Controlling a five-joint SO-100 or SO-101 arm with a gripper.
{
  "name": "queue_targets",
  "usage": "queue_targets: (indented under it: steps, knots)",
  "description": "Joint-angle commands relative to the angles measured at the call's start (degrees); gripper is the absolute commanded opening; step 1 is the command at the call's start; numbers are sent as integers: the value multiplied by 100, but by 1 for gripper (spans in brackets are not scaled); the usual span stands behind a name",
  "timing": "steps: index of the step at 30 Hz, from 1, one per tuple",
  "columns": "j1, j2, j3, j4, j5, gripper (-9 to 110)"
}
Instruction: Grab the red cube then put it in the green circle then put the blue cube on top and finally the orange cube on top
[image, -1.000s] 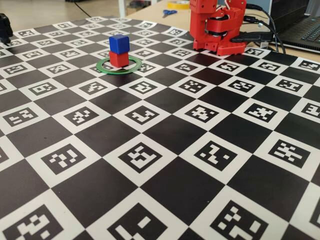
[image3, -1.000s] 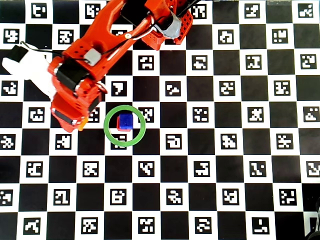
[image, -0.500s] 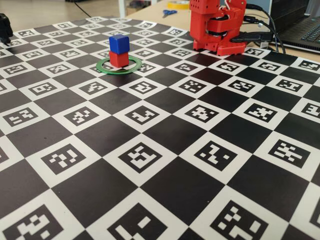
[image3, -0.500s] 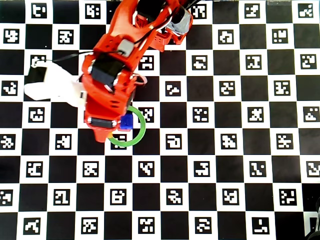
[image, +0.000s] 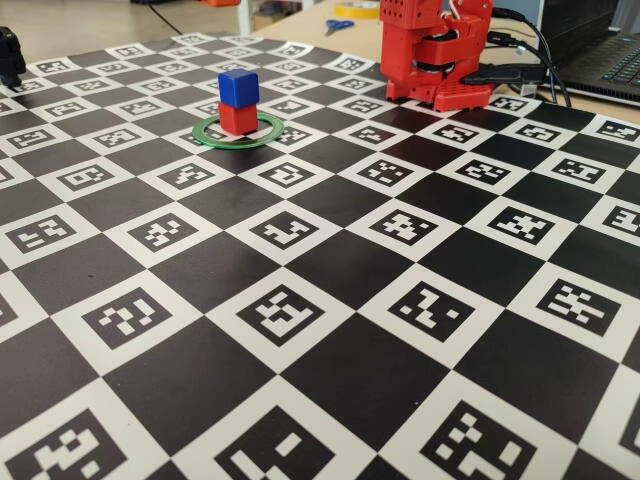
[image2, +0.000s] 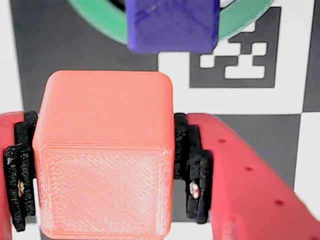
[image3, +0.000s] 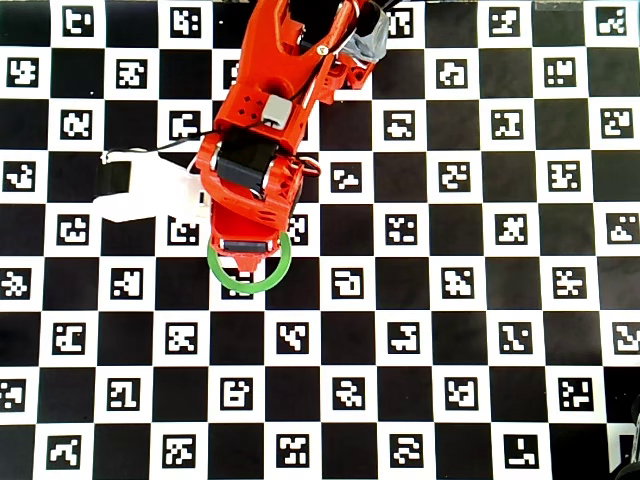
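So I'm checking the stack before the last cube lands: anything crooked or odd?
Nothing stands out. The blue cube sits squarely on the red cube inside the green ring. The gripper holds the orange cube evenly between its pads.

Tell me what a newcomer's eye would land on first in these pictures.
In the wrist view, the orange cube fills the foreground, clamped between the gripper pads. In the fixed view, the blue cube sits stacked on the red cube inside the green circle, far back on the checkered marker board. From overhead, the red arm covers that stack.
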Motion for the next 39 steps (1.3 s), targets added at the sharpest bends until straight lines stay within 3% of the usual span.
queue_targets:
  steps: [1, 15, 39]
  knots:
    - [123, 606, 255, -352, 18, 6]
    - [272, 1072, 1617, -1547, 404, 6]
    - [26, 1195, 2127, -1767, 466, 6]
